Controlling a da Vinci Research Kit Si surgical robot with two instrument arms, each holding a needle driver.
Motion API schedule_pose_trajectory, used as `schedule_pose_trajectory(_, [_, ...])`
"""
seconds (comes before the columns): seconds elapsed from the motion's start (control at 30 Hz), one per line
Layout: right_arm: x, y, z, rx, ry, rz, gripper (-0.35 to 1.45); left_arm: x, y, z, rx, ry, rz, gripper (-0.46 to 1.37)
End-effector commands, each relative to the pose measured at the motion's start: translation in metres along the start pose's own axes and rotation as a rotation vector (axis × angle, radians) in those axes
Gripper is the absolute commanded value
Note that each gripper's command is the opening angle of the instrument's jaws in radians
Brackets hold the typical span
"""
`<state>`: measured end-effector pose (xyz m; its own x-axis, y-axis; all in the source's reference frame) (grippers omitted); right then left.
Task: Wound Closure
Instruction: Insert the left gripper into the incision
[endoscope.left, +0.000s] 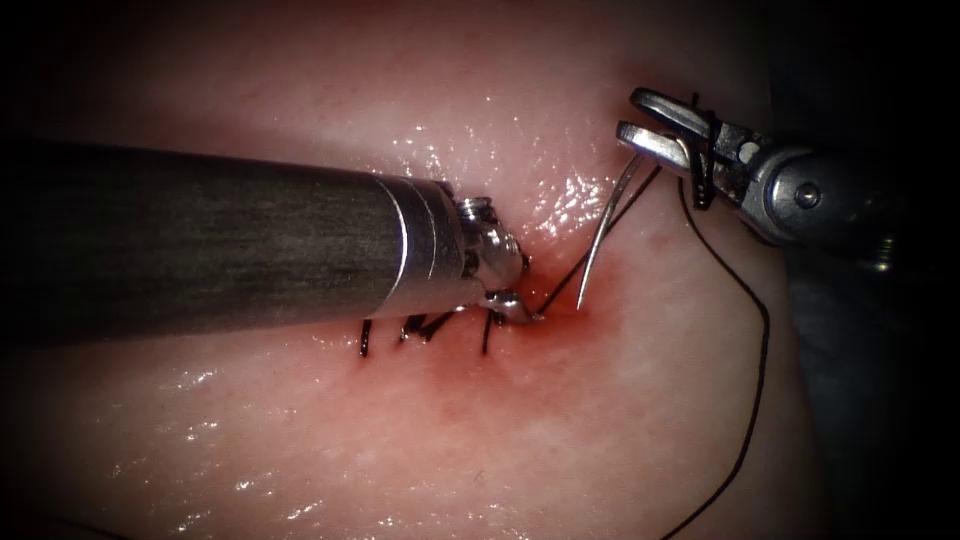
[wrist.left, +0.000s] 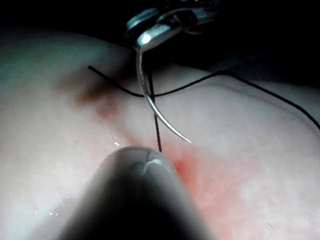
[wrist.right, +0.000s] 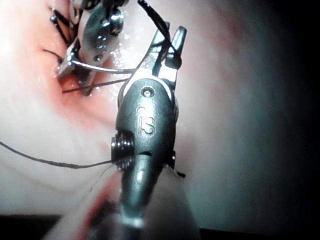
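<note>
My left tool (endoscope.left: 505, 285) lies almost level across the tissue (endoscope.left: 560, 430), its shaft coming from the left, and its wrist bends down so that the tips press at the right end of the cut (endoscope.left: 440, 330). I cannot tell if these fingers are apart or closed, or if they hold something. Just behind them are dark stitches (endoscope.left: 365, 338) along the cut, and red fluid (endoscope.left: 560, 325) stains the tissue around the tips.

Farther away, my right tool (endoscope.left: 655, 125) comes from the upper right and is lifted above the tissue. Its fingers (endoscope.left: 660, 145) are closed on the needle (endoscope.left: 605, 225) near its thread end. The needle curves down from them, free of the tissue, and its point hangs just beside my left tips, on the right side of the cut. The thread (endoscope.left: 755, 360) is wound around my right fingers and then falls in a long arc over the tissue.
</note>
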<state>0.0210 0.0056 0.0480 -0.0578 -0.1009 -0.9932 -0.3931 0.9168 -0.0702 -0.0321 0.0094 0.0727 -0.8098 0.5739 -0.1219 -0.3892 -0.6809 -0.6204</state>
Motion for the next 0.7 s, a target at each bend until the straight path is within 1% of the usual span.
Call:
schedule_pose_trajectory(0.03, [0.0000, 0.0000, 0.0000, -0.007, 0.000, 0.000, -0.35, 0.0000, 0.0000, -0.0001, -0.001, 0.004, 0.001, 0.62])
schedule_pose_trajectory(0.27, [0.0000, 0.0000, 0.0000, -0.007, 0.000, -0.006, -0.35, 0.0004, 0.0000, -0.0010, 0.001, 0.025, 0.004, 0.62])
schedule_pose_trajectory(0.43, [0.0000, 0.0001, 0.0000, -0.007, -0.001, -0.006, -0.35, 0.0005, 0.0001, -0.0022, 0.002, 0.040, 0.001, 0.63])
schedule_pose_trajectory(0.53, [0.0000, 0.0001, 0.0000, -0.007, 0.000, -0.006, -0.35, 0.0006, 0.0003, -0.0030, 0.013, 0.057, 0.013, 0.65])
schedule_pose_trajectory(0.57, [0.0000, 0.0001, 0.0000, -0.007, 0.000, -0.006, -0.35, 0.0006, 0.0006, -0.0037, 0.020, 0.072, 0.019, 0.64])
schedule_pose_trajectory(0.7, [0.0000, 0.0001, 0.0000, -0.007, 0.000, -0.006, -0.35, 0.0006, 0.0014, -0.0050, 0.021, 0.104, 0.040, 0.67])
